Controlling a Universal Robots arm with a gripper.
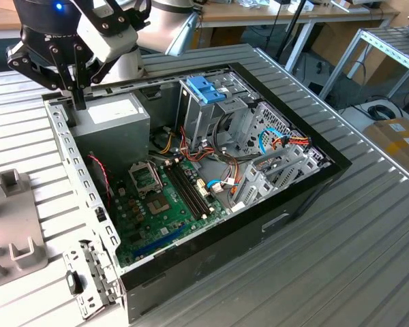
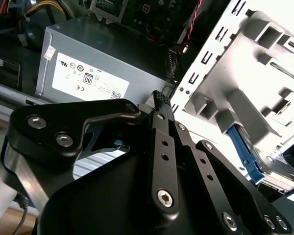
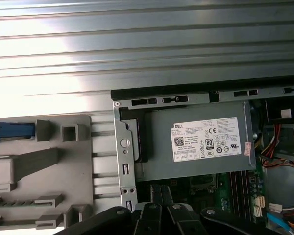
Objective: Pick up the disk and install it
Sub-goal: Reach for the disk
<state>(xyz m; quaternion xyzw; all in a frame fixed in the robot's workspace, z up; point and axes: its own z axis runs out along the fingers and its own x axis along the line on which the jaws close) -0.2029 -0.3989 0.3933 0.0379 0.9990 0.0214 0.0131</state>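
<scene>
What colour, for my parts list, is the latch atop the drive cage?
The latch is blue, clearest in the exterior view.

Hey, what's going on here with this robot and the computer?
A robot arm's claw hangs with its fingers together and nothing in them, over a corner of the open computer case, right by the grey power supply. The disk is not picked up yet. Beside the case, a grey fixture tray holds a blue-edged part.
</scene>
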